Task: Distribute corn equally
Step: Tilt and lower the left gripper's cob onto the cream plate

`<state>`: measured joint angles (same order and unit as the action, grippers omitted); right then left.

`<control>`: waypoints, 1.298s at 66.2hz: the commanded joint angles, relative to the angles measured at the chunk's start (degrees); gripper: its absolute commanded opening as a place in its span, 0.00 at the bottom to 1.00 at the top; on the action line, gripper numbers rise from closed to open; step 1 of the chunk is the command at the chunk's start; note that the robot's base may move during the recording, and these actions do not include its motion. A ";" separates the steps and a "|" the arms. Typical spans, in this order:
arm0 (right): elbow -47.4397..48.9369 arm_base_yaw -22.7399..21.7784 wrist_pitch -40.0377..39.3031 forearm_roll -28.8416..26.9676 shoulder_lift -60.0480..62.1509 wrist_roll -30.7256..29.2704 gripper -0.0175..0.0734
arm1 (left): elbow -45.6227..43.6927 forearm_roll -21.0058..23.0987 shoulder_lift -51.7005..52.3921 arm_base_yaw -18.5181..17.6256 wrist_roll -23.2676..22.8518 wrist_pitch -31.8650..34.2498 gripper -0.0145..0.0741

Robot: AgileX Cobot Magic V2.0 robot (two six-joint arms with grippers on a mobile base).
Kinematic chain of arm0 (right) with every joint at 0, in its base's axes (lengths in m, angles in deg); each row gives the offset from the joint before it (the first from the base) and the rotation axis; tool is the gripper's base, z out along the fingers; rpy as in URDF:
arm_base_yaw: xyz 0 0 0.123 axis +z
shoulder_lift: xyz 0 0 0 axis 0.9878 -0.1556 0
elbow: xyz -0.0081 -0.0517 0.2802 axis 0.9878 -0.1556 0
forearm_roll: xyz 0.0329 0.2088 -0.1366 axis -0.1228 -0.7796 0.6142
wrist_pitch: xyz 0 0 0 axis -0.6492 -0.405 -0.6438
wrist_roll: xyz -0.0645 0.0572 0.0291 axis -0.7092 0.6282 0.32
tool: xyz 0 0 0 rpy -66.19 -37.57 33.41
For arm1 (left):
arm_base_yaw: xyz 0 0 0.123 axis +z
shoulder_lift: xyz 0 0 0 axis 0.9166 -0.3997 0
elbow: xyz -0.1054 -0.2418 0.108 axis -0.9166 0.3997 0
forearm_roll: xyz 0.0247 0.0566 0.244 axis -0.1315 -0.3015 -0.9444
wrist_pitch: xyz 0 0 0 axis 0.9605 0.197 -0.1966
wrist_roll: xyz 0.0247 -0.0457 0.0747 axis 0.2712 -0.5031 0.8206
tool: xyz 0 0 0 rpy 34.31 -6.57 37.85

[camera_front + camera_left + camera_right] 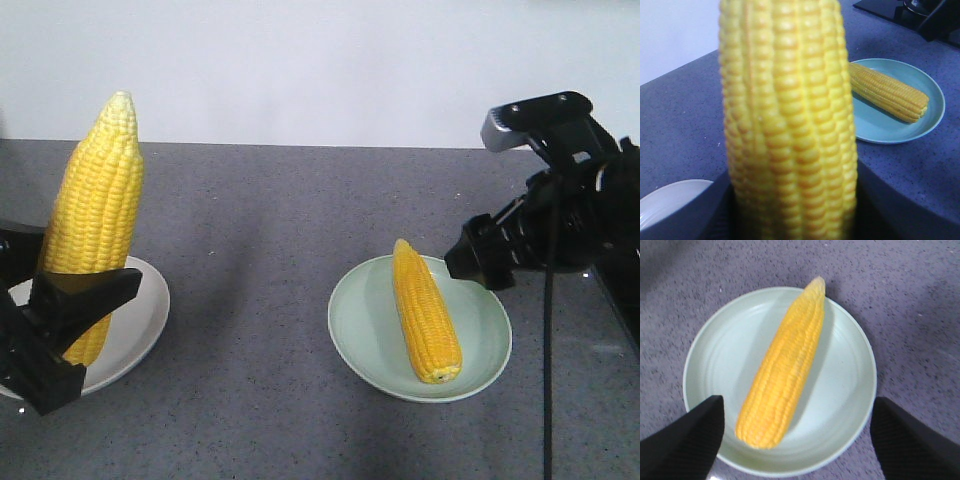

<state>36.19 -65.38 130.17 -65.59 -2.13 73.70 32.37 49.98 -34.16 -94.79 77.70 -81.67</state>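
Note:
My left gripper (62, 318) is shut on a large yellow corn cob (98, 210), holding it nearly upright above the white plate (140, 320) at the left. That cob (790, 120) fills the left wrist view between the dark fingers. A second corn cob (425, 315) lies flat in the pale green plate (360, 330) at the right; the same cob (785, 370) lies diagonally in that plate (845, 365) in the right wrist view. My right gripper (797, 432) hangs open above the plate's near rim, its fingers wide on either side of the cob's blunt end, touching nothing.
Both plates rest on a dark grey speckled tabletop (260, 220) backed by a white wall. The right arm's black body and cable (560, 240) stand over the table's right side. A dark object sits at the far corner (910, 15) in the left wrist view.

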 commanded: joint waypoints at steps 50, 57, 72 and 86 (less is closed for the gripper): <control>-9.07 0.14 -2.67 -0.26 14.74 -0.80 0.83 | -1.53 0.73 0.28 -0.23 -0.35 4.97 0.51; -9.07 0.14 -2.67 -0.26 14.74 -0.80 0.83 | -1.74 0.52 -0.27 -0.23 -2.23 4.89 0.51; -9.07 0.14 -2.61 -0.26 14.74 -0.80 0.83 | -7.68 -10.02 -5.56 0.98 -11.82 -4.38 0.51; -9.07 0.14 -2.61 -0.26 14.74 -0.80 0.83 | -11.63 -22.45 -12.36 4.80 -20.58 -12.28 0.51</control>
<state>25.68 -65.38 130.11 -65.22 11.70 73.44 23.85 32.83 -44.22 -91.64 61.68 -93.52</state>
